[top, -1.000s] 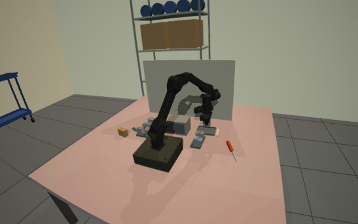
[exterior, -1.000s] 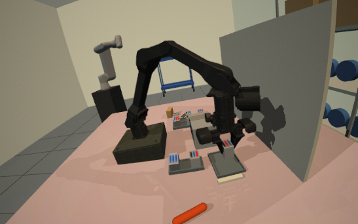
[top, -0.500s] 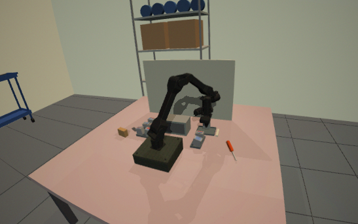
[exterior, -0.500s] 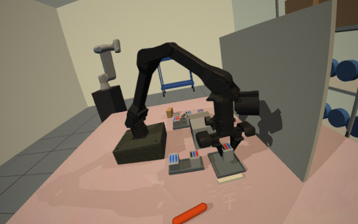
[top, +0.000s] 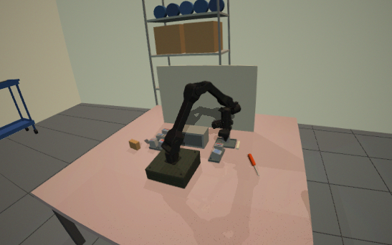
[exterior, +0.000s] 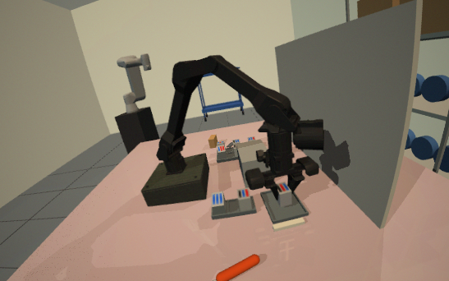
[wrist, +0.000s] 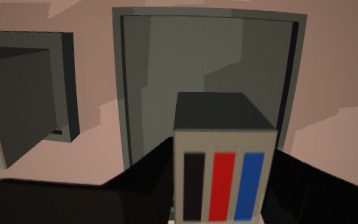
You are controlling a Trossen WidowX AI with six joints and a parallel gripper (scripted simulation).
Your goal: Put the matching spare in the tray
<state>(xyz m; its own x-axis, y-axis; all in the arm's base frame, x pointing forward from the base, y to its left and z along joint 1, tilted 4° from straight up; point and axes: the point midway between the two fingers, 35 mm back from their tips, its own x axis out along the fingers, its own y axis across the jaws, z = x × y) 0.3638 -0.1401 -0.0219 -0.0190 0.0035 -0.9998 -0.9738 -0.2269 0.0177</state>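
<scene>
Because the striped block (exterior: pixel 285 197) (wrist: pixel 225 175) looks stiff and light, my pincer (exterior: pixel 283 190) (wrist: pixel 210 145) grips its flat sides, over the tray (exterior: pixel 276 214) (wrist: pixel 210 14) inward from the table's (top: pixel 302 157) (exterior: pixel 344 246) screened edge.

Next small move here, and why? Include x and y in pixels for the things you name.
Probably lower slightly until the striped block (exterior: pixel 285 198) (wrist: pixel 225 175) rests on the tray (exterior: pixel 276 215) (wrist: pixel 195 55), then open: the gripper (top: pixel 223 137) (exterior: pixel 284 190) (wrist: pixel 210 145) grips it, and it appears above the tray's floor.
</scene>
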